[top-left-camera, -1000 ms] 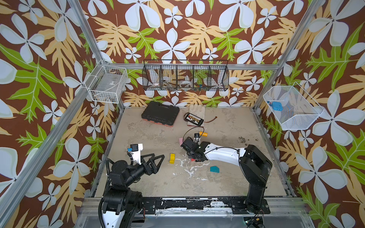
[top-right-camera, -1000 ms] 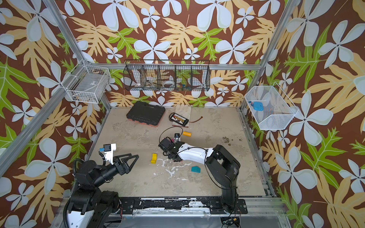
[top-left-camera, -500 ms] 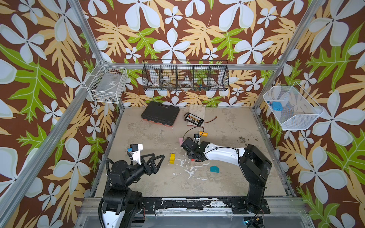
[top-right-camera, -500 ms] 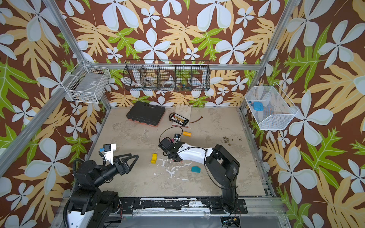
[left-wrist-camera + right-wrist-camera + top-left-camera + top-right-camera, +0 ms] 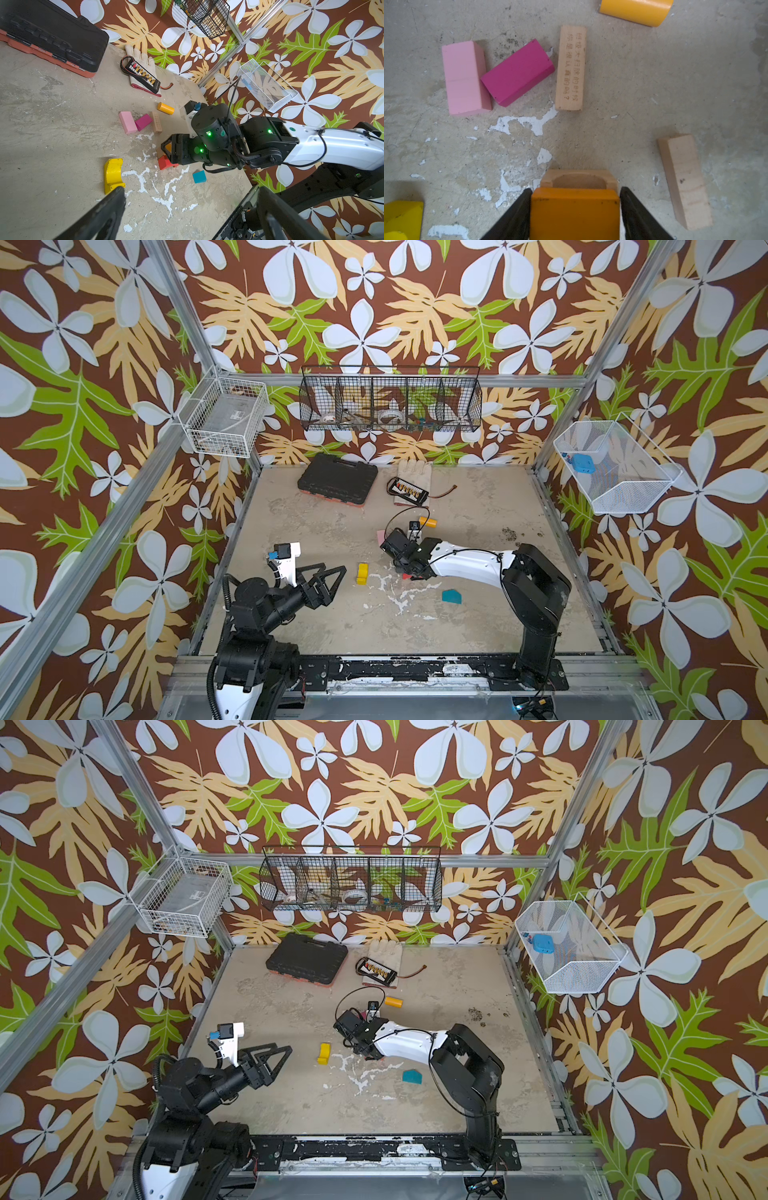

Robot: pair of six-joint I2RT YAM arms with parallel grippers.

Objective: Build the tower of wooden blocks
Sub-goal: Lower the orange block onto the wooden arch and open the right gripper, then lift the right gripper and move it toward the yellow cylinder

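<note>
Right claw [image 5: 576, 189], parked where it was, stands slightly spread around orange block [image 5: 574, 214].

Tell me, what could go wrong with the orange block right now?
The right fingers stand close on both sides of the orange block, so backing away crooked could drag or tip it. The plain wood arch lies right under it and may get shoved. The yellow arch lies well below the left fingers, hard to bump.

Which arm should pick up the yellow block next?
Left, probably. The left gripper is open and empty, and the yellow block lies on the table below and in front of it. The right gripper is busy, with its fingers on either side of the orange block.
</note>
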